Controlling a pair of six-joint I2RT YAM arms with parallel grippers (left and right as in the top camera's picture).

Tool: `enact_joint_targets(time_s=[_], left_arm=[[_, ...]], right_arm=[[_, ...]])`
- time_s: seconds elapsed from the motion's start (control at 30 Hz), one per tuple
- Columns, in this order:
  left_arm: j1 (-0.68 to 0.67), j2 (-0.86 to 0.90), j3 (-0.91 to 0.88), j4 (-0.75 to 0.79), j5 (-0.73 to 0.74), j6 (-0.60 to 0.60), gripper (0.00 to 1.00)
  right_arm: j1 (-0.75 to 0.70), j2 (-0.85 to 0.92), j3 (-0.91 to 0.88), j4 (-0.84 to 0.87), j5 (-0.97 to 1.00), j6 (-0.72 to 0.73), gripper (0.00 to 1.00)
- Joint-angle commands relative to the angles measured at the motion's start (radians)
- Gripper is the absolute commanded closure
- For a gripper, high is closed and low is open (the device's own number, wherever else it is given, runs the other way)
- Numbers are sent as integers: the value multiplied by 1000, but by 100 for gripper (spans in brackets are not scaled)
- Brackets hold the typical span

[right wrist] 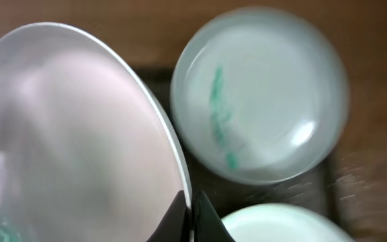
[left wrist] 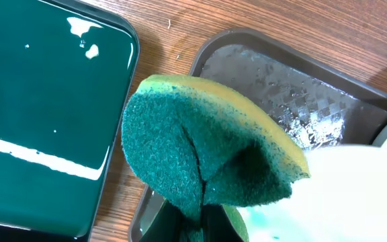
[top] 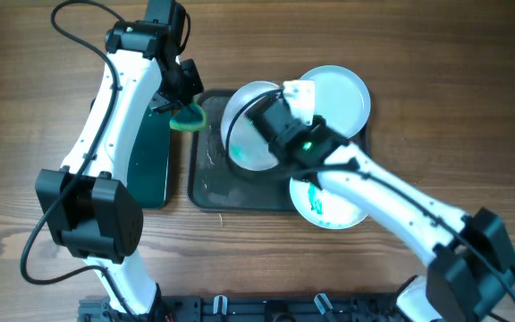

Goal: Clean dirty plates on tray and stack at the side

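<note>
My right gripper [top: 259, 125] [right wrist: 192, 210] is shut on the rim of a white plate [top: 244, 139] [right wrist: 79, 134] and holds it tilted over the dark grey tray [top: 211, 183] [left wrist: 281, 87]. This plate carries teal smears. My left gripper [top: 182, 100] [left wrist: 203, 225] is shut on a folded yellow-green sponge [top: 188, 117] [left wrist: 207, 154], right beside the held plate's left edge [left wrist: 355, 195]. A pale plate [top: 340, 94] lies at the tray's far right. A white plate with teal smears [top: 329, 204] lies at its near right. The right wrist view shows a smeared plate [right wrist: 261, 94] and part of another [right wrist: 281, 225].
A smaller black tray with a green inside [top: 150, 152] [left wrist: 39, 101] lies left of the grey tray, under my left arm. Bare wooden table [top: 436, 107] surrounds both trays. The grey tray's left part is wet.
</note>
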Motion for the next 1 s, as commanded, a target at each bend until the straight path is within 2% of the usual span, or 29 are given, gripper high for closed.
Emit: enact_joint_targets(time_s=[0.0,0.13,0.2,0.27,0.37,0.5,0.63,0.67,0.7,0.77,0.8,0.87,0.9,0.97], left_arm=[[0,-22,23,3,16,20,96],[0,-22,23,3,16,20,96],[0,-22,23,3,16,20,96],[0,-22,23,3,16,20,96],[0,-22,23,3,16,20,96],[0,-22,23,8,16,20,96],[0,-22,23,15,16,20,96],[0,-22,23,16,16,20,96],[0,-22,23,16,16,20,96],[0,-22,23,16,16,20,96],[0,-22,23,16,16,20,96],[-1,-22,23,15,16,19,96],[-9,-22,17,17,16,19,96],[-27,-22,-7,24,16,13,96]], right_arm=[[-53,102,-6,14,-327,94,96],[-59,231,-6,13,-469,127,94],[-70,237,-5,-5,-502,91,84],[-105,237,-4,-2,-605,-24,72],[-178,237,1,56,-778,-297,66],[-227,270,21,134,-727,-458,65],[-230,335,24,177,-816,-493,66],[-231,338,24,185,-823,-488,69],[-231,341,24,188,-810,-475,76],[-231,343,24,190,-758,-407,96],[-231,343,24,189,-731,-366,96],[-231,343,24,160,-639,-184,96],[-231,343,24,90,-513,20,96],[-231,343,23,26,-419,159,96]])
